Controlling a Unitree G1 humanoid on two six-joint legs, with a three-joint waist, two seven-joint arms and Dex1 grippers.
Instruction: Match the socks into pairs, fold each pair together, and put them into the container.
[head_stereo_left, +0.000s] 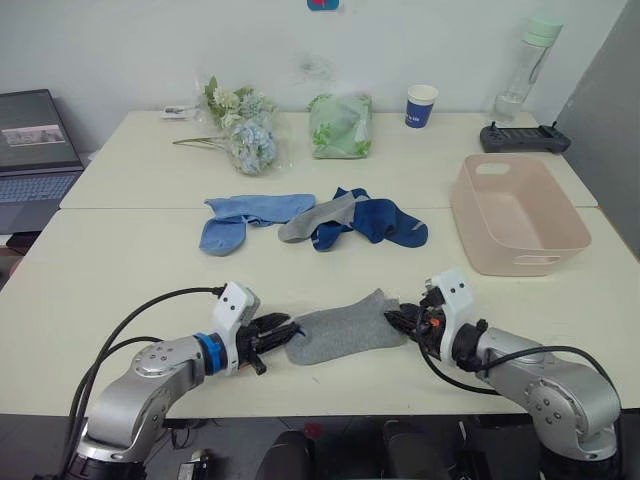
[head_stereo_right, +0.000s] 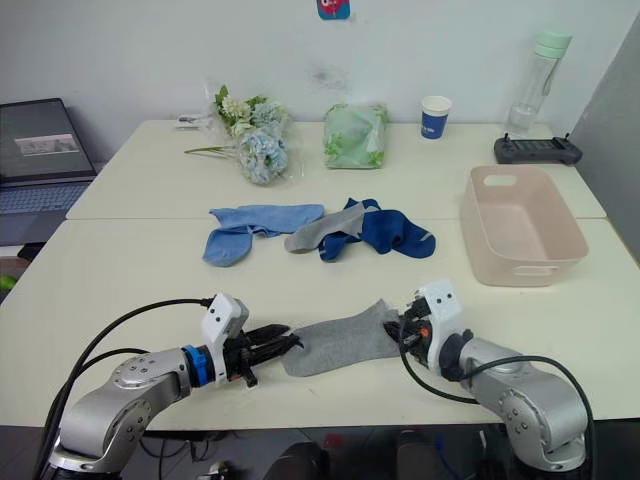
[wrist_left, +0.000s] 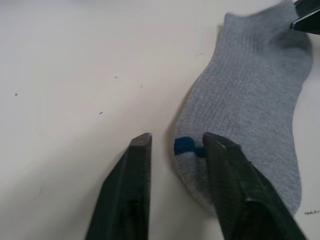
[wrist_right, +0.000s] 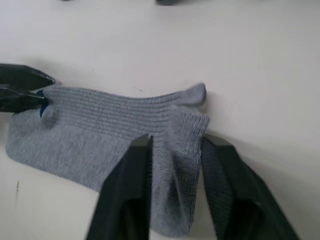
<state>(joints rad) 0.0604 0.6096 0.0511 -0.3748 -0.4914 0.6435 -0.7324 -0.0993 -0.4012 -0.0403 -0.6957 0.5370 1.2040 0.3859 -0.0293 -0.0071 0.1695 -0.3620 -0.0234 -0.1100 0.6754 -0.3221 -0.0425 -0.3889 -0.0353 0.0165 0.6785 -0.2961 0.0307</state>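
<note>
Left eye view: grey sock (head_stereo_left: 342, 331) lies flat on the worktop (head_stereo_left: 120, 260), long axis running between the grippers. Left gripper (head_stereo_left: 283, 331) stands narrowly parted at the toe edge; right gripper (head_stereo_left: 398, 318) straddles the cuff, fingers narrowly apart around fabric.

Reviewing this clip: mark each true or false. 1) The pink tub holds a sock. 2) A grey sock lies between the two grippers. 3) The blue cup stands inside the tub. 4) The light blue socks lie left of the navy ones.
1) False: the pink tub is empty.
2) True: the grey sock lies between the left gripper and the right gripper.
3) False: the blue cup stands on the table behind it.
4) True: light blue socks, navy socks.
</note>
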